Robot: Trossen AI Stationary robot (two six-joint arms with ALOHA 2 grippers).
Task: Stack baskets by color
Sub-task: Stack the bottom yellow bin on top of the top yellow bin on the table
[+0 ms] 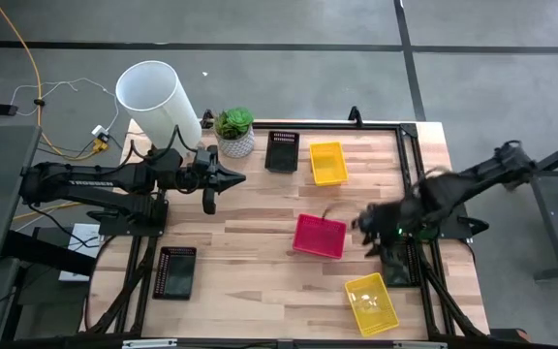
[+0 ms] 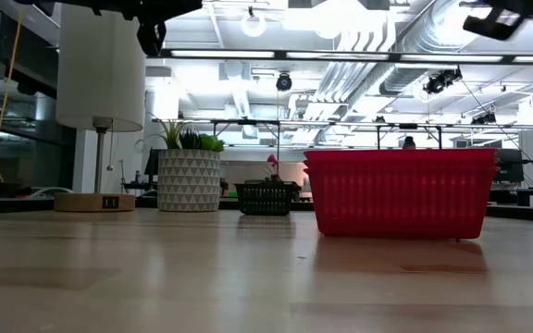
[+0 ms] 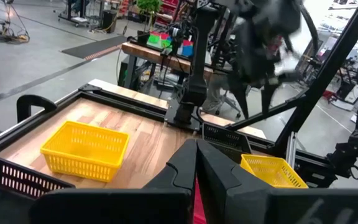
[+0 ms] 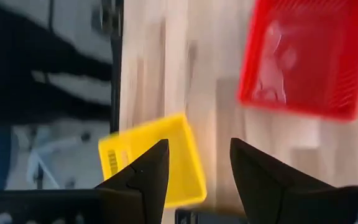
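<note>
Sorting has not got far, judging from the layout: no basket sits inside another yet, and the step in hand looks like the right arm's approach to a first pick. The right gripper [image 1: 371, 231] hangs over the right side of the table, just right of the pink-red basket [image 1: 320, 236] and on the far side of the near yellow basket [image 1: 372, 303]. Its fingers [image 4: 148, 168] stand parted with clear air between them, holding and touching nothing; in the right wrist view the near yellow basket [image 4: 151, 163] shows beyond them, with the pink-red basket [image 4: 309, 56] off to the side. The next move probably calls for lowering over one rim of that yellow basket, closing on the wall, and carrying it to the far yellow basket [image 1: 327, 162] near the far edge. A black basket [image 1: 282, 150] sits just left of that one, and another black basket [image 1: 175, 272] lies at the near left edge. The left gripper [image 1: 231, 177] waits over the far left of the table beside the potted plant [image 1: 234, 131], fingers pressed together and empty.
</note>
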